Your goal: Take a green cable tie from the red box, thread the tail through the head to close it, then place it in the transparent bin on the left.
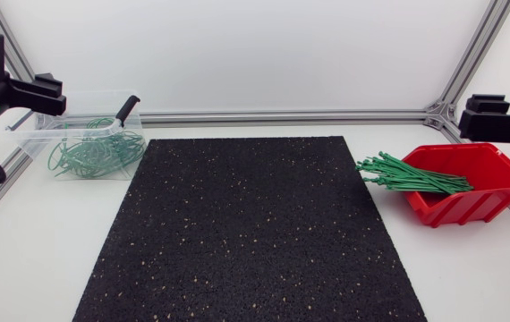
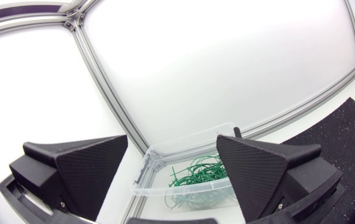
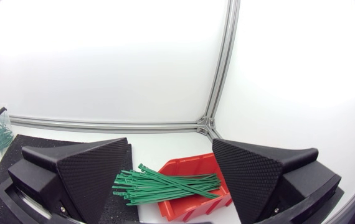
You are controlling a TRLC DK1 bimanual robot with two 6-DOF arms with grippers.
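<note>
Where the white surface (image 1: 40, 259) runs nearest the head camera, a black speckled mat (image 1: 250, 233) covers its middle and reaches back towards the far side.

Right of the mat, further back: red box (image 1: 483, 183), open front turned towards the mat. A bundle of straight green cable ties (image 1: 412, 176) lies in it. Their ends stick out past the box's front lip, fanned slightly, and stop just beside the mat's right edge. None of these ties is held.

Left of the mat, at its far corner: transparent bin (image 1: 31, 134) on the surface. Inside it is a tangle of looped green ties (image 1: 94, 154). A black clip (image 1: 127, 109) stands on the bin's far right rim.

High up, at the side edges:
- Left arm (image 1: 4, 89) above the bin's left end. Left gripper (image 2: 172, 142): fingers spread wide, nothing between them. In its wrist view the bin and the looped ties lie ahead of and below the gap.
- Right arm (image 1: 501, 116) high above the table, on the near side of the red box. Right gripper (image 3: 170, 143): fingers spread wide, nothing pinched. In its wrist view the red box and the bundle lie ahead of and below the gap, clear of both fingers.
</note>
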